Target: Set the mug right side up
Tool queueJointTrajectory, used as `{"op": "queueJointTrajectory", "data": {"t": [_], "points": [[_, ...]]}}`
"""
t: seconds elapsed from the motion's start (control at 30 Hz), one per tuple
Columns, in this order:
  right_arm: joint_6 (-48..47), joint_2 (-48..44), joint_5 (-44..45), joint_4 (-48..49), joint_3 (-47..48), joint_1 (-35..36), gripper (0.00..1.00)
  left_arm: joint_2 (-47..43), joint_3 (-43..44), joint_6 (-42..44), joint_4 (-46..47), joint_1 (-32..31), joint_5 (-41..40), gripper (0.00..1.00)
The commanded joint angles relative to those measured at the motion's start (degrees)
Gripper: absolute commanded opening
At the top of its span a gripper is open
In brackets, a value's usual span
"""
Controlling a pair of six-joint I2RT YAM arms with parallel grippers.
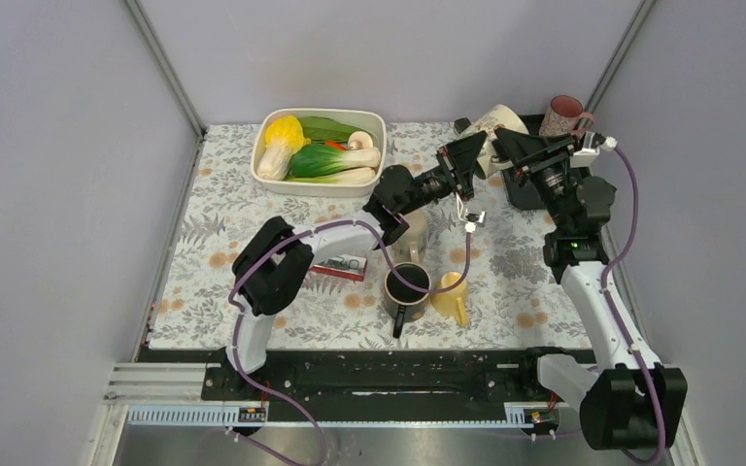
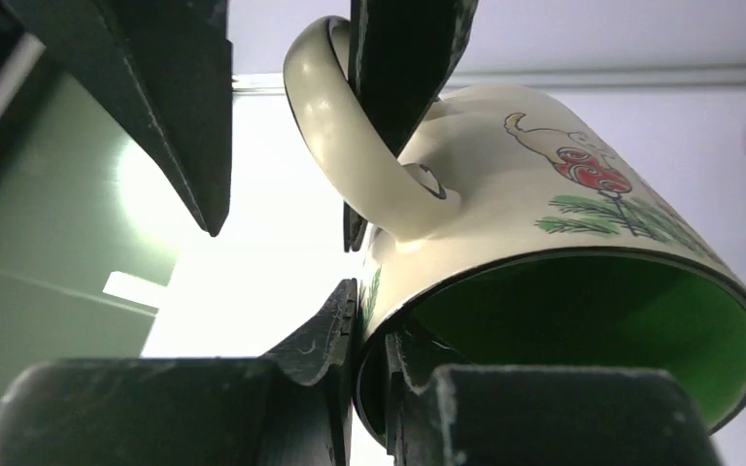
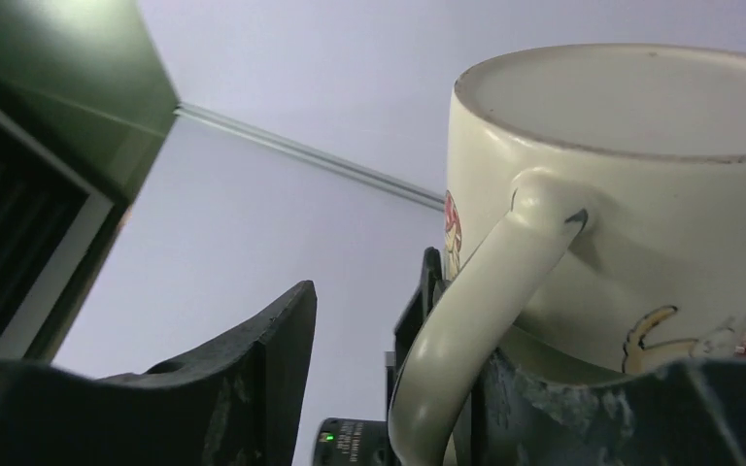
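Pinching the mug (image 1: 497, 120) by its rim beside the handle (image 2: 359, 165), the left gripper (image 2: 374, 330) is clamping down on the wall and holding the mug off the table. It is sitting upper right of centre in the top view, tilted and not yet upright. Meanwhile the right gripper (image 1: 518, 146) is sitting with jaws parted, gripping nothing, one finger apparently threading the handle loop. Risk: that finger is likely snagging the handle on pull-out and twisting the mug loose. A lone rim pinch is also inviting a swing or slip toward the black tray (image 1: 529, 189).
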Motion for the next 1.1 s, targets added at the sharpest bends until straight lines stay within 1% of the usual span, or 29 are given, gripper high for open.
{"op": "queueJointTrajectory", "data": {"t": [0.0,0.13,0.3,0.5,0.67,0.77,0.8,0.87,0.97,1.07], "points": [[-6.3,3.2,-2.4,2.3,-3.2,0.9,0.57,-3.4,1.9,4.9,-0.2,-0.1,-2.0,0.00],[-5.6,6.5,-4.2,3.8,-5.2,0.8,0.63,-2.9,2.0,6.6,-3.3,0.3,-2.9,0.00],[-9.7,7.5,-4.1,1.0,-8.1,0.1,0.69,-2.4,3.4,5.2,-5.5,1.2,-6.2,0.00],[-16.3,7.9,-3.7,-5.4,-8.0,-0.8,0.72,-2.3,3.2,5.3,-5.6,1.8,-7.0,0.00],[-15.7,9.8,-4.2,-5.6,-7.9,-1.2,0.73,-1.5,4.7,4.3,-5.5,1.9,-7.8,0.00],[-16.0,9.5,-4.2,-5.8,-8.2,-1.3,0.75,-1.6,4.3,4.4,-5.6,2.1,-8.0,0.00],[-16.8,8.8,-4.1,-6.3,-8.5,-3.0,0.76,-1.9,4.1,4.4,-6.5,2.2,-8.4,0.00],[-20.8,6.8,-3.9,-8.6,-8.1,-4.1,0.76,-2.2,4.8,3.8,-9.5,2.3,-10.7,0.00],[-31.5,2.4,-2.0,-19.2,-4.4,-4.4,0.77,-2.0,7.5,1.4,-16.2,2.3,-16.3,0.00],[-41.8,-1.3,2.2,-29.1,-0.5,-4.4,0.77,-1.6,11.4,-2.6,-24.0,2.3,-22.6,0.00]]}}
